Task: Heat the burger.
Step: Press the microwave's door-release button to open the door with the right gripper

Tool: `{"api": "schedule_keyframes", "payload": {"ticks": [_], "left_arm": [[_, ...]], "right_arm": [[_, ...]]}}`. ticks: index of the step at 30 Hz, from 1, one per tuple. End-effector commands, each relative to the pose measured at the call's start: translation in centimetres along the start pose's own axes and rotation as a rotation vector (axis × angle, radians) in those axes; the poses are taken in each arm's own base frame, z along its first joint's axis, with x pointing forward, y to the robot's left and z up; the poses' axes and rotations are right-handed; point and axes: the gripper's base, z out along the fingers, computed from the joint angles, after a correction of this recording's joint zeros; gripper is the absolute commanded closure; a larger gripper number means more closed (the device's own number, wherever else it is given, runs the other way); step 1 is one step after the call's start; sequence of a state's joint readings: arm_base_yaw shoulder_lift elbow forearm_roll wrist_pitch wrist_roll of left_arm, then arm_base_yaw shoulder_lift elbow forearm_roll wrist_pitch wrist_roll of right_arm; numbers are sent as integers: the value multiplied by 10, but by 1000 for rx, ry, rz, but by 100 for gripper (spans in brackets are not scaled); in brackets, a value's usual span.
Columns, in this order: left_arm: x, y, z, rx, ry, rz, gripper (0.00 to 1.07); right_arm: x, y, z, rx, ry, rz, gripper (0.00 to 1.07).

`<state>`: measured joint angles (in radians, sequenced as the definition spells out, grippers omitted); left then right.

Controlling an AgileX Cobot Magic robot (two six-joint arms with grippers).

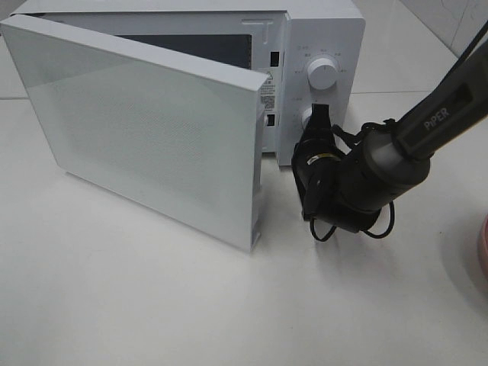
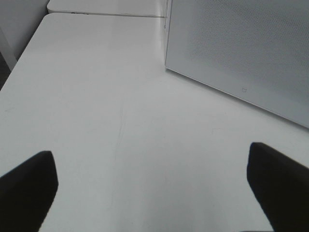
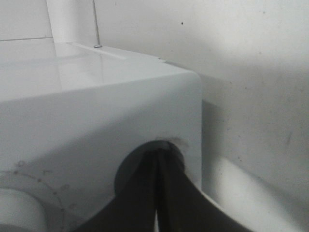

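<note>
The burger is out of view in every frame. The white microwave (image 1: 320, 30) stands at the back with its door (image 1: 145, 130) partly open; only a dark strip of its cavity (image 1: 191, 47) shows. My right gripper (image 1: 318, 116) is shut, its tips pressed against the lower knob (image 1: 306, 119) of the control panel. In the right wrist view the closed fingers (image 3: 145, 193) meet at that round knob (image 3: 126, 169). My left gripper (image 2: 154, 193) hangs open over bare table beside the door (image 2: 241, 53), with nothing between its fingers (image 2: 29, 188).
The upper knob (image 1: 322, 75) sits above the one I touch. A pink plate rim (image 1: 483, 252) shows at the right edge. The white table (image 1: 152, 305) spreads in front of the door. A wall stands close behind the microwave (image 3: 251, 58).
</note>
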<state>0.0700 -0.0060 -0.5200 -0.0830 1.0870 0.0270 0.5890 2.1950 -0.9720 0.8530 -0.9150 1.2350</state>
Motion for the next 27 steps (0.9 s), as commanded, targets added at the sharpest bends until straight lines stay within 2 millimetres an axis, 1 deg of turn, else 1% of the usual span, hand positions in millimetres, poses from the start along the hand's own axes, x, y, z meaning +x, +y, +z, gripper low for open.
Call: {"api": "schedule_keyframes", "payload": {"ticks": [1,7,15,17,23,25,27], "left_arm": [[1,-1,-1,6,-26,-1,7],[1,-1,-1,6,-26,-1,7],[1,-1,-1,6,-26,-1,7],[1,-1,-1,6,-26,-1,7],[1,-1,-1,6,-26,-1,7],[1,-1,-1,6,-26,-1,7],[1,-1,-1,6,-26,-1,7]], "right_arm": [[-1,53,10,-321,-23,-9,107],[-1,49,9,-283,-10,-15,107],[-7,40,-1,-193,10,-45,107],[-8,36,-4,-149,23,-70,107],[-12,28,-10,-100,33,-114,107],[-12,22,-16,-20,73,-172,107],[-12,22,-18,-11,80,-190,107]]}}
